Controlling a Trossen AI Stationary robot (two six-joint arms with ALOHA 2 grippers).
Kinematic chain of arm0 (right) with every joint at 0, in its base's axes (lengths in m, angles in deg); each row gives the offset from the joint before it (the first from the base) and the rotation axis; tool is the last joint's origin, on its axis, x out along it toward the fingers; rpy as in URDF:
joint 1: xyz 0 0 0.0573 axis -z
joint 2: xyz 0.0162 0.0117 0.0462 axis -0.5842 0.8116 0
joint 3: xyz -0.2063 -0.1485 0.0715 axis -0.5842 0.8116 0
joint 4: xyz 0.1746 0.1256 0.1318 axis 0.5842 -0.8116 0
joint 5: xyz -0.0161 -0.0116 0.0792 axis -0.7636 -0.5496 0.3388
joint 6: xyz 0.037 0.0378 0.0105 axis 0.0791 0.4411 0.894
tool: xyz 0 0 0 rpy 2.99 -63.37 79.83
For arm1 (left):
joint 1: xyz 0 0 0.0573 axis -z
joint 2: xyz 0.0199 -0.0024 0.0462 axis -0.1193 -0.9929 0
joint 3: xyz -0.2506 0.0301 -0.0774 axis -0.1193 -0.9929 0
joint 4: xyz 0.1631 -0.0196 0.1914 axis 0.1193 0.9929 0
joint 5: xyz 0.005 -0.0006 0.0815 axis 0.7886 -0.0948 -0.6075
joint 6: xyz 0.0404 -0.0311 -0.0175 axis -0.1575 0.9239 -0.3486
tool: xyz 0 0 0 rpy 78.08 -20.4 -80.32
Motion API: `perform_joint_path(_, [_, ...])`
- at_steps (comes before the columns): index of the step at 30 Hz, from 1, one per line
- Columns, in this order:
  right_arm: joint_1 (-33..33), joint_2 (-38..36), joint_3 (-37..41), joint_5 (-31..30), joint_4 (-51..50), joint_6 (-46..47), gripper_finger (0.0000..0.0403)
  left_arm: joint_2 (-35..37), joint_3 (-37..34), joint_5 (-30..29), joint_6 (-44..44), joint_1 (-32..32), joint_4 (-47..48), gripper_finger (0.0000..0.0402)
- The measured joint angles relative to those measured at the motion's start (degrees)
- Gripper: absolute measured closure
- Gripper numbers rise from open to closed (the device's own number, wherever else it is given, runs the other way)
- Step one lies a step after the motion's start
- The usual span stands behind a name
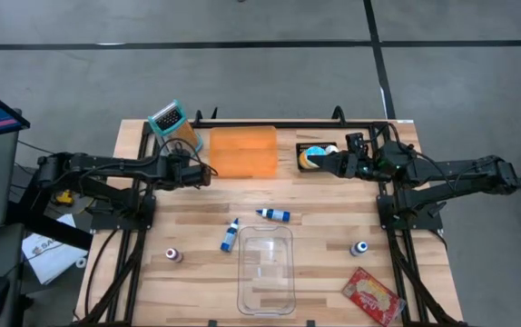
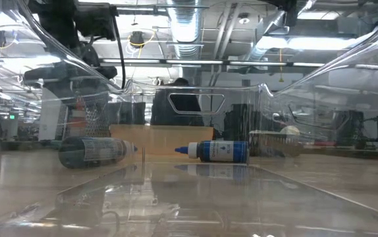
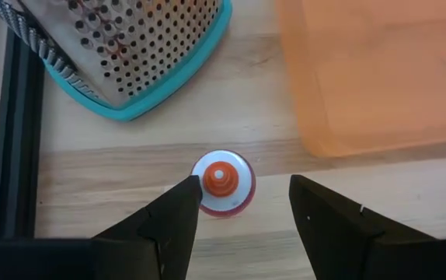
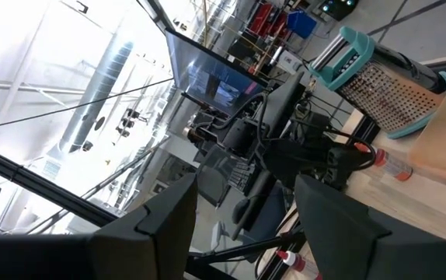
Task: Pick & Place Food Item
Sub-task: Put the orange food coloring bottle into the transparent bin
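Observation:
A small upright bottle with a white top and orange tip stands on the wooden table between the teal grater and the orange bin. My left gripper hangs open above it, slanting down, one finger on each side of the bottle and touching nothing. In the high view the left gripper covers the bottle. My right gripper waits open and level above the black tray at the far right, and its wrist view shows its fingers apart.
A clear bin sits at the near middle. Two blue bottles lie beyond it. Small bottles stand at the near left and near right. A red packet lies at the near right corner.

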Motion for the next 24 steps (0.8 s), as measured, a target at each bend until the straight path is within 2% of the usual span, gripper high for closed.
perform_joint_path(4, [0.0, 0.0, 0.0, 0.0, 0.0, 0.0, 0.0194, 0.2, -0.1, 0.0, 0.4, 0.0, 0.0, 0.0206])
perform_joint_path(14, [0.0, 0.0, 0.0, 0.0, -0.2, 0.0, 0.0194, 0.1, -0.1, -0.4, 0.6, 0.0, 0.2, 0.0256])
perform_joint_path(24, [0.0, 0.0, 0.0, 0.0, -0.2, 0.0, 0.0194, 0.1, -0.1, -0.6, 0.6, 0.0, -0.3, 0.0260])
